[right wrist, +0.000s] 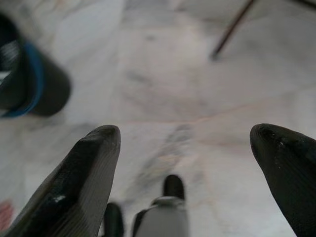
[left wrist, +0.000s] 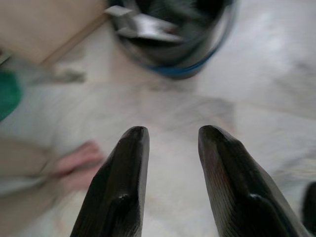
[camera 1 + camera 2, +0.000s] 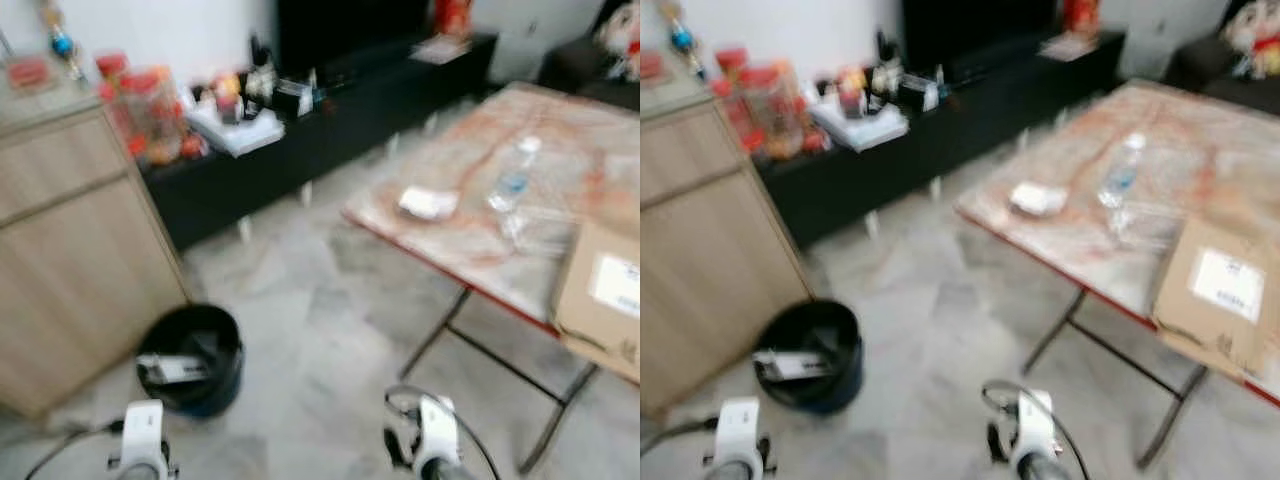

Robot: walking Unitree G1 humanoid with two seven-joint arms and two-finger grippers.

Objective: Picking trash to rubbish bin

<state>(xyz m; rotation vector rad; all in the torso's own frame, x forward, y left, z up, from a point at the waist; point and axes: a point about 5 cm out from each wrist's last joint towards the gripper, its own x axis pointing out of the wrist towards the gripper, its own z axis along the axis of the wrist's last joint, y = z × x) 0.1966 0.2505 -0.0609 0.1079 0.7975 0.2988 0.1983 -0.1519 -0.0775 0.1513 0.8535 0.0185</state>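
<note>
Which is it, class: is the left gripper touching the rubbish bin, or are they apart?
Apart. The left wrist view shows bare floor between the left gripper, fingers open, and the rubbish bin.

The bin (image 3: 190, 360) is black with a blue rim; the floor (image 3: 320, 330) is pale grey marble. The table (image 3: 470, 245) shows a beige-and-orange marbled top edged red, with a brown cardboard box (image 3: 605, 300) on it.
</note>
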